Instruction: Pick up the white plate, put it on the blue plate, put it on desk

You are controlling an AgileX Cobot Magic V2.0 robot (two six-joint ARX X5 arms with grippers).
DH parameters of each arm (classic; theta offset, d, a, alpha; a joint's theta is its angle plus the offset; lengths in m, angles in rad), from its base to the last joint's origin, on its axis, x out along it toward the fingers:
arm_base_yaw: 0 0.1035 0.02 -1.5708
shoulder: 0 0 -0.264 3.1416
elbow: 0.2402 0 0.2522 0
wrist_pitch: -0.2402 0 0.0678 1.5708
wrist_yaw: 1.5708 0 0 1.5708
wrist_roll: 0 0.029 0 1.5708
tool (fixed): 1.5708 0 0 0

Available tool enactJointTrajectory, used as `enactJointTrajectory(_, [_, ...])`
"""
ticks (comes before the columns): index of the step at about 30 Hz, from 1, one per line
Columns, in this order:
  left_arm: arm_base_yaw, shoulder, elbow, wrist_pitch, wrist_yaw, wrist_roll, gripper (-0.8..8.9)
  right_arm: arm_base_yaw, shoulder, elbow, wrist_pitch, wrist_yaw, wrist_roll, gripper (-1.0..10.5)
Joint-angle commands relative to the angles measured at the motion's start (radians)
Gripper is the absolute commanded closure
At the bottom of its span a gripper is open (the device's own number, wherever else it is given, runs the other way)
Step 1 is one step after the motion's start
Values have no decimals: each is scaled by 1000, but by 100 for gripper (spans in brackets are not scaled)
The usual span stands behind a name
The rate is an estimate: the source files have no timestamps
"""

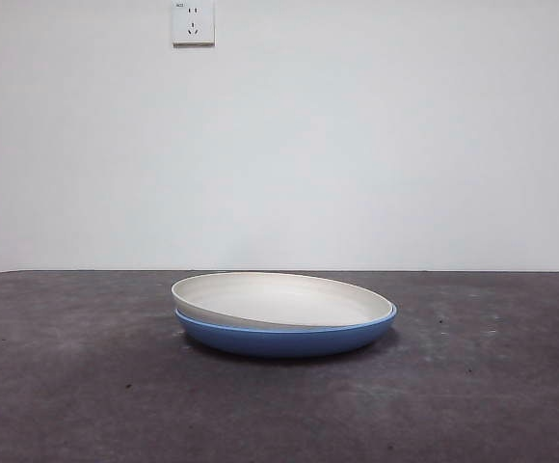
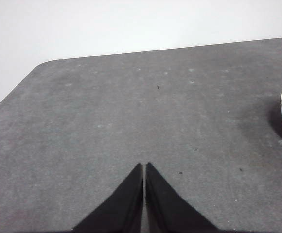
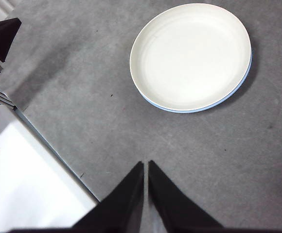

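The white plate [image 3: 189,56] sits nested in the blue plate [image 3: 228,97] on the desk [image 3: 82,97], ahead of the right gripper [image 3: 145,167], the nearer one; the left gripper [image 2: 144,169] is well apart. Both have jaws closed, empty.

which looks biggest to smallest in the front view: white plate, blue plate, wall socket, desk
1. desk, spanning the full width
2. white plate and blue plate: about the same width, stacked, so no ranking between them
3. wall socket, smallest, though it is farther away
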Motion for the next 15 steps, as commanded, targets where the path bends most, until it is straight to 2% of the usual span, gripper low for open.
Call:
enactJointTrajectory(1, [2,-1,-21,-8,-2,-8,804,6,6,18,10,-3,-10,939])
enactJointTrajectory(11, [3,-1,-21,-8,-2,-8,804,5,4,18,10,-3,-14,939])
enactJointTrajectory(15, [2,-1,-21,-8,-2,-8,804,-44,-34,17,67,32,-92,939])
